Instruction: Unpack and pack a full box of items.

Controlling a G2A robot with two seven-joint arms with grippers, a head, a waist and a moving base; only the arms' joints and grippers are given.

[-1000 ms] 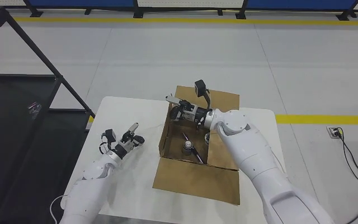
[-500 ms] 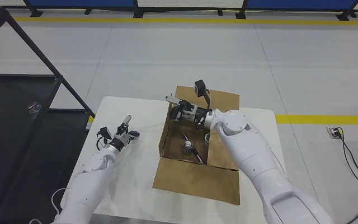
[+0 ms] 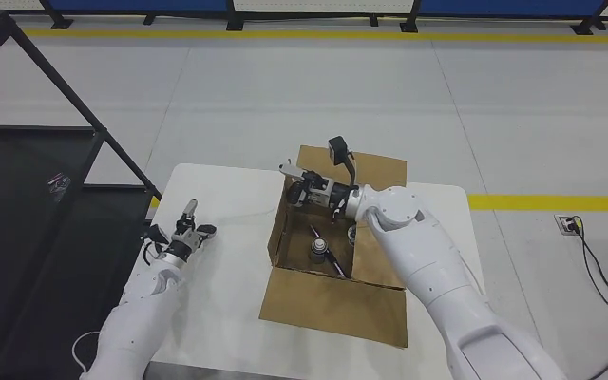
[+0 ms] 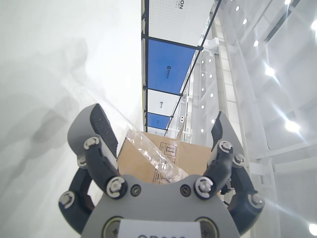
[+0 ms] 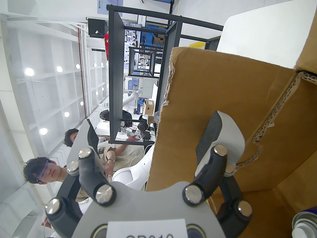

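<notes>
The open cardboard box (image 3: 281, 237) is set on the table (image 3: 228, 294). The right gripper (image 5: 153, 137) is held wide open at its wall edge, nothing clamped; the left gripper (image 4: 159, 127), open and empty, is held well apart. The cardboard is judged light, stiff and tearable, best gripped at the rim.

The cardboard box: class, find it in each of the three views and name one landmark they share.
Top view: the cardboard box sits open on the white table, right of centre.
Left wrist view: beyond the open left hand, between its fingers.
Right wrist view: its upright flap, straddled by the open right hand.
Shared landmark: the white table.
</notes>
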